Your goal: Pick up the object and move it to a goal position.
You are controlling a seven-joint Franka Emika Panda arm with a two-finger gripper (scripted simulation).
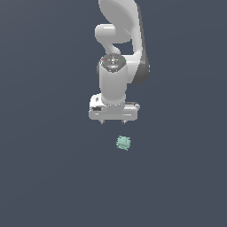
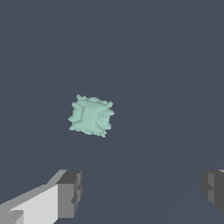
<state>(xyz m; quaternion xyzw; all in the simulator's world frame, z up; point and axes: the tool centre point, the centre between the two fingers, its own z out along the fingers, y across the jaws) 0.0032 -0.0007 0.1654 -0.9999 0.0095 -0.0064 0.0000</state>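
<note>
In the exterior view you had the arm (image 1: 116, 53) entering from the upper edge, its upper links cut off by the frame, so the base was out of sight. The hand (image 1: 113, 121) pointed straight down; only two short finger stubs showed beneath the white palm block, set well apart. In the wrist view you saw the two fingertips (image 2: 70, 192) at opposite sides of the picture, the far one clipped by the frame edge, with bare surface between them: the hand was released and gripped nothing.

The object (image 1: 123, 142), a small mint-green knobbly lump, lay on the plain dark slate bench (image 1: 48, 177), below the hand and slightly toward the exterior view's right, clear of both fingers. In the wrist view the object (image 2: 91, 116) sat ahead of the fingertips, not between them. Its height relative to the hand could not be judged; you had no shadow to go by. Nothing stood between hand and object.
</note>
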